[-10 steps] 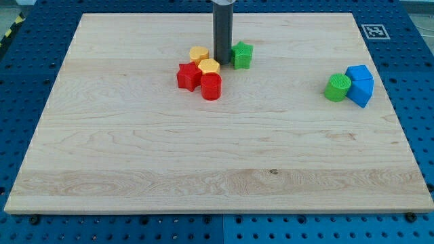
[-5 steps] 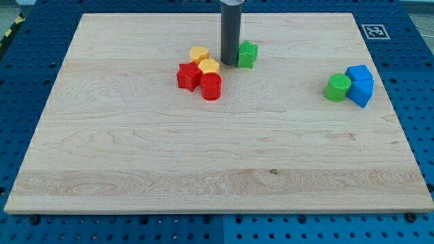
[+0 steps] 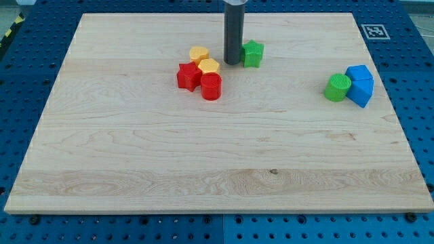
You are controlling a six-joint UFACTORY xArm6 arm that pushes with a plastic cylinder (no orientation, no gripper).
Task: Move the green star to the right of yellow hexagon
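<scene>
The green star [image 3: 253,53] lies on the wooden board [image 3: 135,149] near the view's top, right of the middle cluster. My tip [image 3: 233,63] touches the star's left side, standing between it and the yellow blocks. A yellow hexagon [image 3: 209,66] sits left of the tip, with a second yellow block [image 3: 199,53] just above and left of it. The rod rises out of the view's top.
A red star [image 3: 188,75] and a red cylinder [image 3: 211,86] sit against the yellow blocks. At the view's right stand a green cylinder [image 3: 337,88] and two blue blocks [image 3: 360,85] touching each other. A marker tag [image 3: 373,31] is at the board's top right corner.
My tip has slid to the view's right and pushed the green star a little to the right, away from the yellow blocks. The other blocks have not moved.
</scene>
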